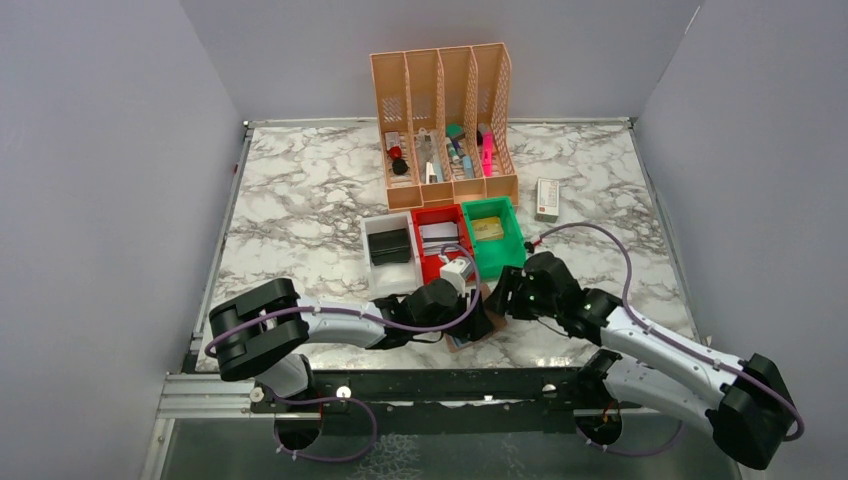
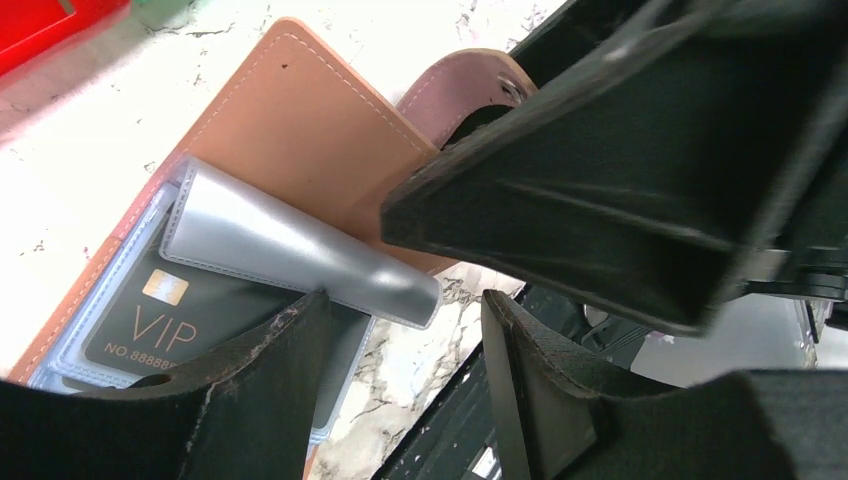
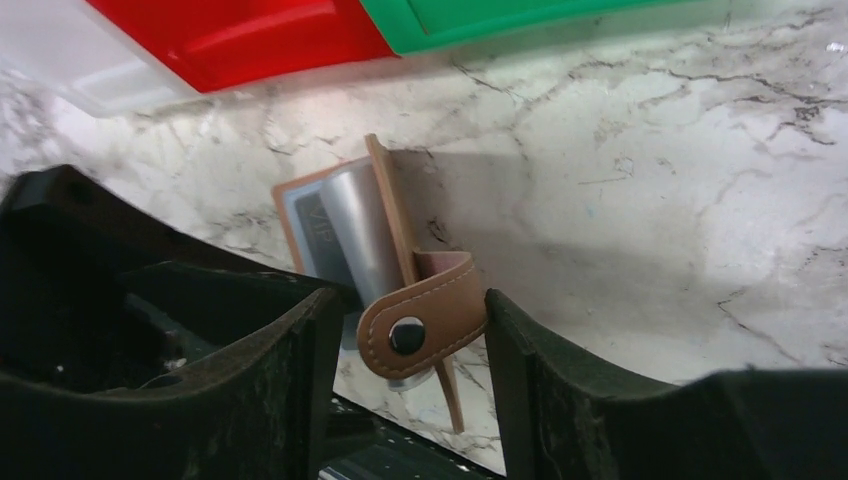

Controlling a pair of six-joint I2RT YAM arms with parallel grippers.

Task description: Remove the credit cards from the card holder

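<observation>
**Card holder open on the table, card not out yet**

So the card holder lies flipped open on the marble table, near the red bin. A dark VIP card sits in its clear pocket, and a silvery sleeve page curls up over it. The left gripper hangs over the holder's edge, jaws open with nothing in them. The right gripper has its jaws spread too. The snap strap stands between them and doesn't look squeezed.
</observation>
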